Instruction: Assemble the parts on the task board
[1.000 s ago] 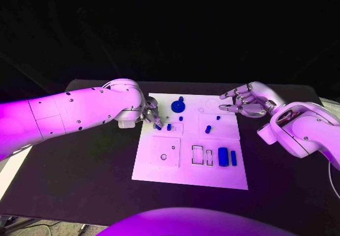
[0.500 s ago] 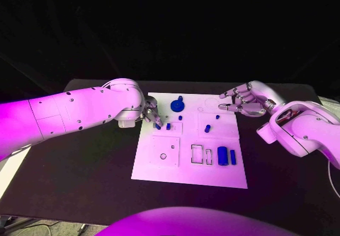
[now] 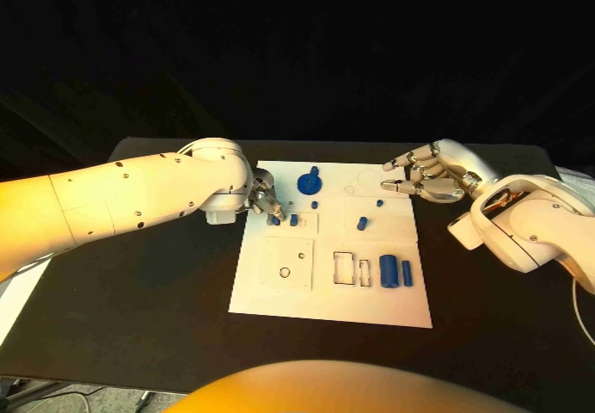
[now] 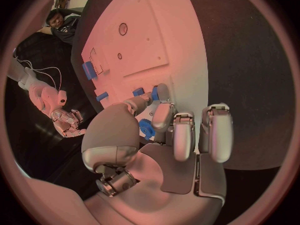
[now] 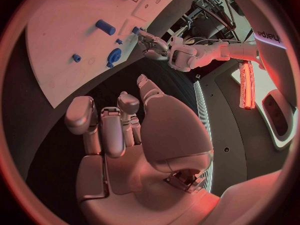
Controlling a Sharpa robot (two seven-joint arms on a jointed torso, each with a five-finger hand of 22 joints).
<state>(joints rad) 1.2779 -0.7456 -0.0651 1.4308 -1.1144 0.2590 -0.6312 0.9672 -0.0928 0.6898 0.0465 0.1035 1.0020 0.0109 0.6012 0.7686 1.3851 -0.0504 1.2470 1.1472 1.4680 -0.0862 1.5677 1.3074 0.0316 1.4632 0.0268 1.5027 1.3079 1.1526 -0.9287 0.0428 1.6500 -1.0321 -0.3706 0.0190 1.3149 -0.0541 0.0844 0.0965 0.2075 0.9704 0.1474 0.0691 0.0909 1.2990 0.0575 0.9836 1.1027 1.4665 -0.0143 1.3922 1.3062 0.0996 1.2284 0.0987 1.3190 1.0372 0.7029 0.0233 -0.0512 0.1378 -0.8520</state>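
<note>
Head view, left hand (image 3: 263,203) touching small part (image 3: 274,219)

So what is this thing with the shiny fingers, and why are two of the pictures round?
It is a robot with two white arms. One picture looks down from its head at a black table. The round ones come from cameras at its wrists, behind each hand. On the table lies a white task board with small blue parts to fit together. The left hand reaches over the board's edge, its fingertips at a small blue piece; I can't tell if it grips it. The right hand hangs beside the board, holding nothing.
</note>
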